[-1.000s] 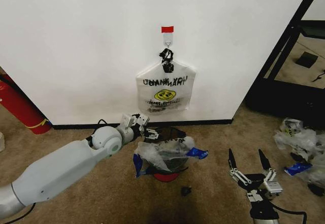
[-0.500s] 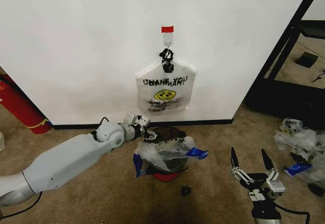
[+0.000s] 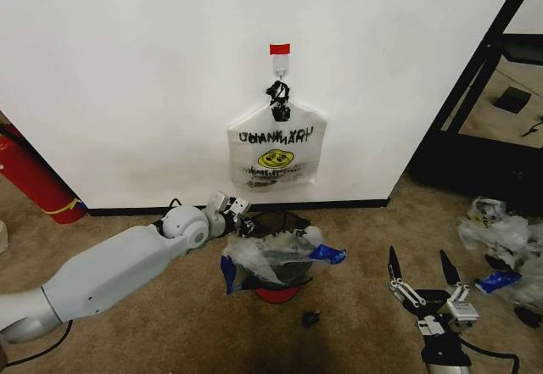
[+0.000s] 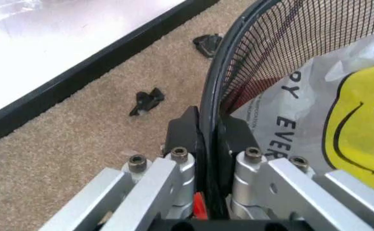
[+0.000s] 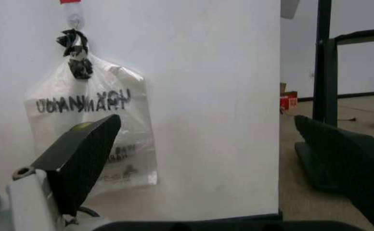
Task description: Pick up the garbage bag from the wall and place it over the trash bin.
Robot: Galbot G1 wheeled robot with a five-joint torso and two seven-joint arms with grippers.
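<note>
Right now the left gripper (image 3: 241, 214) sits at centre frame w/ jaws nipped shut on the rim of the trash bin (image 4: 207, 91). The garbage bag (image 3: 273, 257), blue patches showing, is draped over the bin below the wall (image 3: 127, 69). Right gripper (image 3: 422, 275), lower right, gapes wide, holding nothing. Best approach, imo: hold the rim steady, tug film down evenly, no tipping the bin.
</note>
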